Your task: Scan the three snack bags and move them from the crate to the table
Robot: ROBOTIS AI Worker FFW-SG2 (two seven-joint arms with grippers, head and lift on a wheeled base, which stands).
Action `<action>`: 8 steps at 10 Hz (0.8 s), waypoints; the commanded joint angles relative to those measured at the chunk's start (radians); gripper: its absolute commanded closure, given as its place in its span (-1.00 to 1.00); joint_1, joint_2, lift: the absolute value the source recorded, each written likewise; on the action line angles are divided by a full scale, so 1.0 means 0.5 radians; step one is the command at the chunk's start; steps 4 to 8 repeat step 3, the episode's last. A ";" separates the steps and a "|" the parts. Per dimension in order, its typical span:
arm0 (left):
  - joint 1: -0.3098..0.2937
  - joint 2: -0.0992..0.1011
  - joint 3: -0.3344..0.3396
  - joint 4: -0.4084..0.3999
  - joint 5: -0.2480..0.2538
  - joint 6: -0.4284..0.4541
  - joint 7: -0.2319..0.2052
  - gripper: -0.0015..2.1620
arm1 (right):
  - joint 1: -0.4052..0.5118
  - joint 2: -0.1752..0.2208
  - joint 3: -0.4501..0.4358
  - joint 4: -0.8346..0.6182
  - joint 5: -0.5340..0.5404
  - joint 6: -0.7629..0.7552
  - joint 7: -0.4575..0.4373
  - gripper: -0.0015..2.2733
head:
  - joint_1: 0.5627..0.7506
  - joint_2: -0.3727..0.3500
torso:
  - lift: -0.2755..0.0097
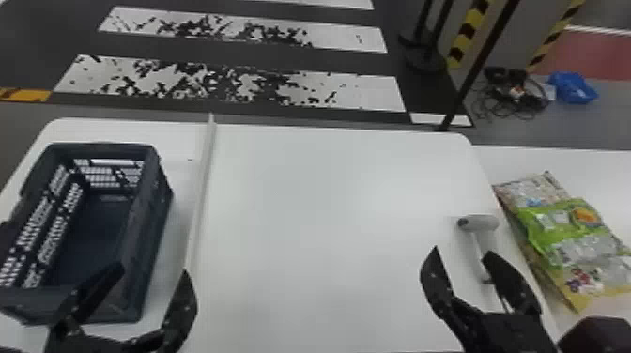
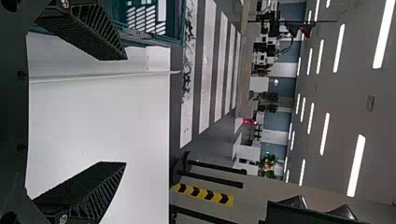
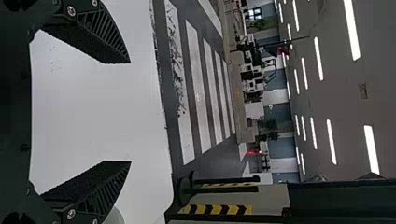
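Gapes wide at left gripper [image 1: 152, 271], near crate [image 1: 162, 206], and right gripper [image 1: 462, 251], near handheld scanner [image 1: 481, 223]. Has room between, over worktop [image 1: 319, 211].

The crate [image 1: 105, 146] sits on the left part of the table [image 1: 319, 211], and just to its right a strip [image 1: 203, 188] runs from front to back. Near the table's right edge lies the scanner [image 1: 479, 223] (its handle towards the robot). Beyond that edge, on a side table [image 1: 596, 169], the snack bags [image 1: 570, 234] lie partly one over another. Behind the table is a crosswalk [image 1: 234, 84], with a post [image 1: 474, 70] at the far right corner and cables [image 1: 516, 98] on the floor further right.
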 commanded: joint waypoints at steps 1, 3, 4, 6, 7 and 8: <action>0.000 0.000 0.005 0.000 0.000 0.000 0.000 -0.94 | 0.000 0.000 -0.001 0.000 0.000 -0.006 0.001 -0.89 | 0.41 -0.27 | 0.50; 0.000 0.000 0.008 0.000 0.000 -0.006 0.000 -0.94 | 0.000 0.000 -0.001 0.003 0.000 0.000 0.001 -0.89 | 0.41 -0.26 | 0.50; 0.000 0.000 0.008 0.000 0.000 -0.006 0.000 -0.94 | 0.000 0.000 -0.001 0.003 0.000 0.000 0.001 -0.89 | 0.41 -0.26 | 0.50; 0.000 0.000 0.008 0.000 0.000 -0.006 0.000 -0.94 | 0.000 0.000 -0.001 0.003 0.000 0.000 0.001 -0.89 | 0.41 -0.26 | 0.50; 0.000 0.000 0.008 0.000 0.000 -0.006 0.000 -0.94 | 0.000 0.000 -0.001 0.003 0.000 0.000 0.001 -0.89 | 0.41 -0.26 | 0.50; 0.000 0.000 0.008 0.000 0.000 -0.006 0.000 -0.94 | 0.000 0.000 -0.001 0.003 0.000 0.000 0.001 -0.89 | 0.41 -0.26 | 0.50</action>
